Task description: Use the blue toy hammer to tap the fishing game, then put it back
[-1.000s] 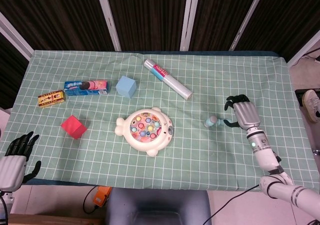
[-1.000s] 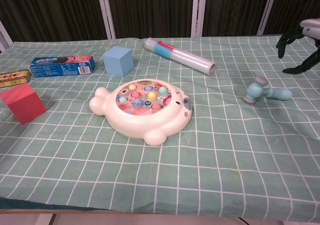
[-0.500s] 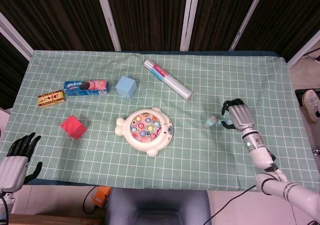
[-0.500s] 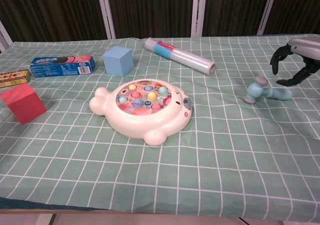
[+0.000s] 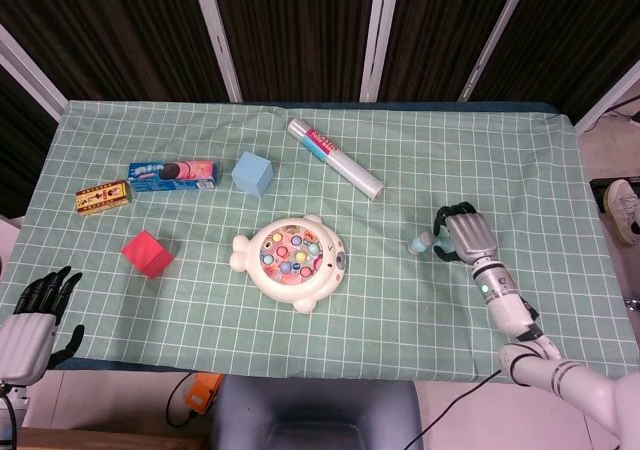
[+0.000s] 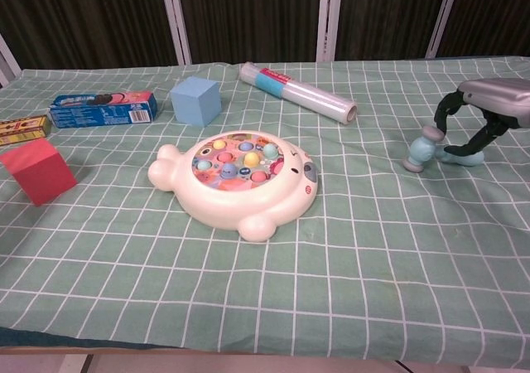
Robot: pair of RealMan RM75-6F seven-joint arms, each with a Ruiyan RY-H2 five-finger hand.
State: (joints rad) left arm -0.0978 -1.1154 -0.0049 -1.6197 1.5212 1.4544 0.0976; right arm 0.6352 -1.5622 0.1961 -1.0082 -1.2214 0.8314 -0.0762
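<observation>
The blue toy hammer (image 5: 421,242) lies on the green checked cloth at the right, its grey-capped head (image 6: 421,152) pointing left. My right hand (image 5: 465,235) arches over the hammer's handle (image 6: 460,157); the fingers and thumb straddle it and are still apart. The white fish-shaped fishing game (image 5: 290,261) sits mid-table, well to the left of the hammer, also seen in the chest view (image 6: 240,182). My left hand (image 5: 30,325) hangs off the table's front left corner, holding nothing, fingers apart.
A clear film roll (image 5: 335,158) lies behind the game. A light blue cube (image 5: 252,173), a cookie box (image 5: 172,175), a small yellow box (image 5: 103,197) and a red cube (image 5: 147,253) stand at the left.
My right hand has moved left and down, from beside the hammer to over its handle. The hammer and left hand have stayed put.
</observation>
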